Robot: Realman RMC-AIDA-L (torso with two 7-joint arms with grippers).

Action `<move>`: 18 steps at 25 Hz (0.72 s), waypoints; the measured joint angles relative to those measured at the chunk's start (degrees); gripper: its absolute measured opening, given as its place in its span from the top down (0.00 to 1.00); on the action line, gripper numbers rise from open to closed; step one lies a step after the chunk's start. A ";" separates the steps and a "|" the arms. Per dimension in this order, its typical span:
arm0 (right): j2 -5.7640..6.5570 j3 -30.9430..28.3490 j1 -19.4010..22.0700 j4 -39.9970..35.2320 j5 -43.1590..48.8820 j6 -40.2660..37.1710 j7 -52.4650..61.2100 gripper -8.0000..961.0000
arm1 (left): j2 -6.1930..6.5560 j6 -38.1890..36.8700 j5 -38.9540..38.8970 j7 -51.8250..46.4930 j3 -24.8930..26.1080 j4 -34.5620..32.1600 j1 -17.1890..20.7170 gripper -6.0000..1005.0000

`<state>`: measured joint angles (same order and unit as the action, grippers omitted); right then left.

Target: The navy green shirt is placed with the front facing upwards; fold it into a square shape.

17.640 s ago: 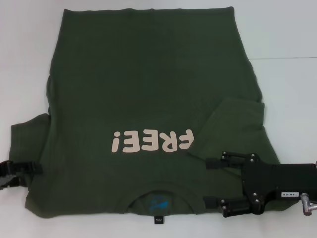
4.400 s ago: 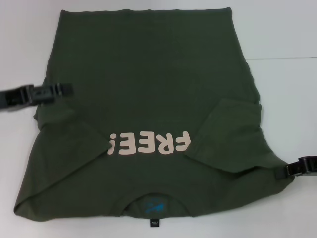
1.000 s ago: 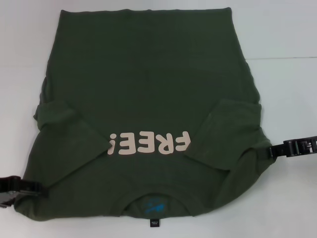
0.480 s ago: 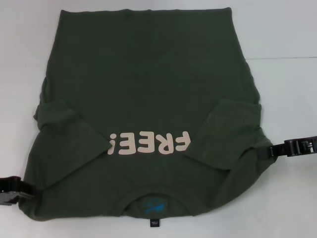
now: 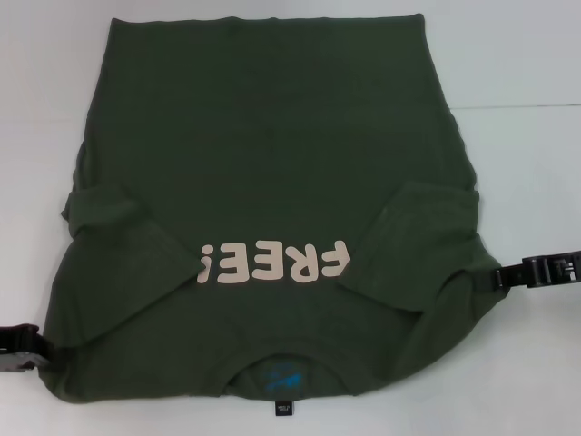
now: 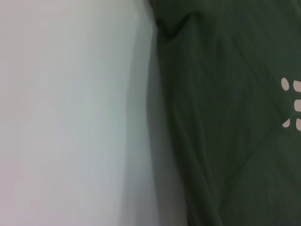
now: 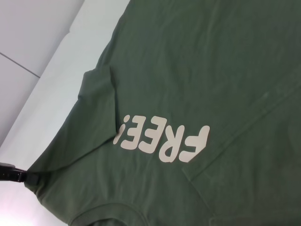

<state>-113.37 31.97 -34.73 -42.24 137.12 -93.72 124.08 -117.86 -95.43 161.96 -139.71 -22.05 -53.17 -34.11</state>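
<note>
Since half a second ago: left gripper (image 5: 27,350) drawn slightly outward toward the picture's edge at the shirt's near-left corner; right gripper (image 5: 508,277) unmoved at the right side edge; shirt unchanged in shape.

Navy green shirt (image 5: 272,163) spread flat on the white counter (image 5: 526,54), front up, collar toward the robot, hem at the far side. Both short sleeves folded inward over the chest as 2 triangular flaps, left sleeve (image 5: 118,227) and right sleeve (image 5: 427,232), flanking the pale pink "FREE!" lettering (image 5: 275,262), which reads upside down from the head view. Blue print (image 5: 283,373) and small black tag (image 5: 283,408) visible inside the collar opening.

Left gripper low on the counter, touching the cloth at the near-left corner beside the shoulder; also visible far off in the right wrist view (image 7: 16,174), at the shirt's edge. Right gripper touching the right side edge just below the folded sleeve, cloth slightly bunched there. Cannot tell for left gripper whether apart, together or clamped on fabric; right gripper closed, most likely clamped on fabric.

Left wrist view: shirt's side edge (image 6: 225,117) lying against bare counter (image 6: 70,117), with a sliver of the lettering at the frame's border.
</note>
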 joint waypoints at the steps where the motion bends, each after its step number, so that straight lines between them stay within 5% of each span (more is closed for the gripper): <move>1: 0.00 0.00 0.02 0.20 -0.01 0.07 -0.10 0.95 | -0.03 0.16 -0.11 0.49 0.01 0.01 0.02 0.85; 6: -0.04 -0.57 0.67 1.58 -0.03 0.47 -2.79 0.95 | -0.39 1.80 -1.23 5.14 0.66 0.93 0.57 0.95; 18: -0.97 -9.60 7.58 4.48 -6.50 1.47 -22.81 0.96 | -0.90 5.47 -9.64 26.87 7.98 5.79 4.23 0.95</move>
<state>-114.34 22.37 -27.15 -37.76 130.61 -92.25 101.27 -118.77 -89.96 152.31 -112.84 -14.07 -47.37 -29.88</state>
